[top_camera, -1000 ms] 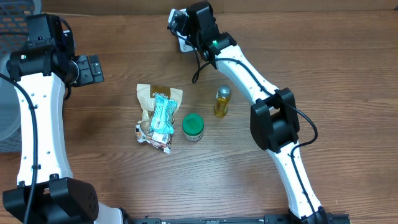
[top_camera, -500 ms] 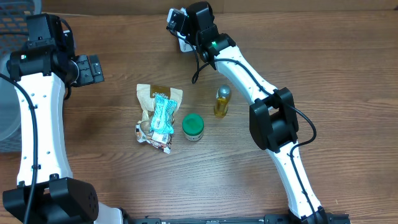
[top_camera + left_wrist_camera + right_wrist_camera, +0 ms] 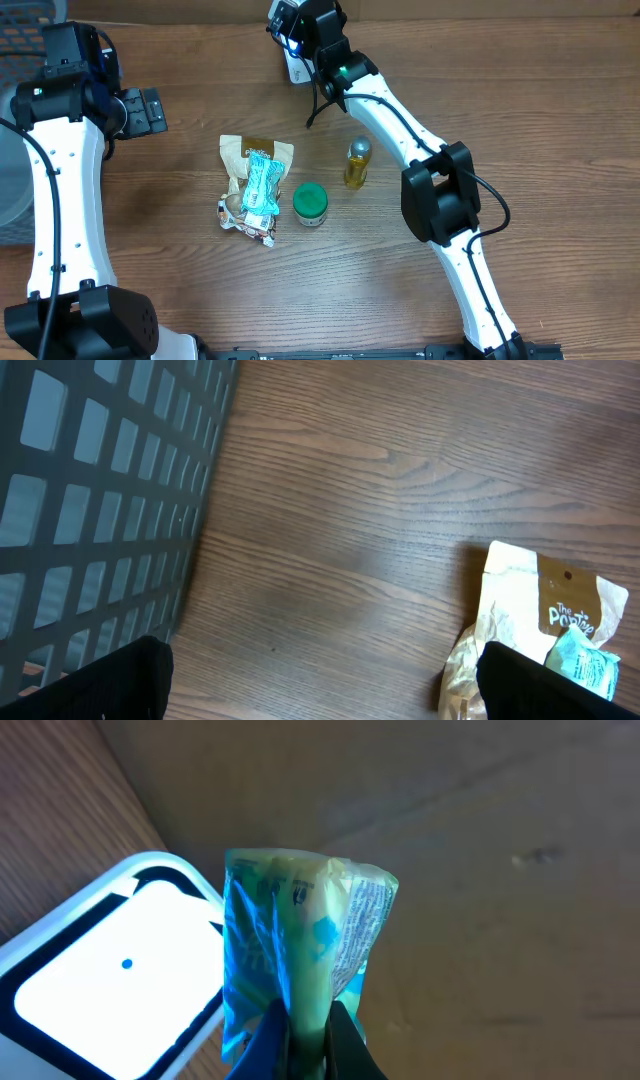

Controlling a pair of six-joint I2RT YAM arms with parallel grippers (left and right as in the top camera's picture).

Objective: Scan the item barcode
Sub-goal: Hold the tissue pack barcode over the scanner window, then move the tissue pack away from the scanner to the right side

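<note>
On the wooden table the two arms stand well apart. The left gripper hangs spread wide near the dark basket (cut off by the corner of the overhead view). Its wrist view shows the basket at the left, the tan pouch at the lower right and the two fingertips at the bottom edge, with wood between them.

The right gripper is at the far edge, pressed together on a blue-green packet and pinching its lower end. The packet stands upright just beside the lit white scanner; whether the two touch I cannot tell. The print is crumpled and unreadable, and no barcode can be made out. From overhead the packet is mostly hidden by the gripper, and the scanner shows only as a white piece under the arm.

Mid-table lie a tan pouch with a blue wrapper on it, then a green-lidded jar and a yellow bottle.
</note>
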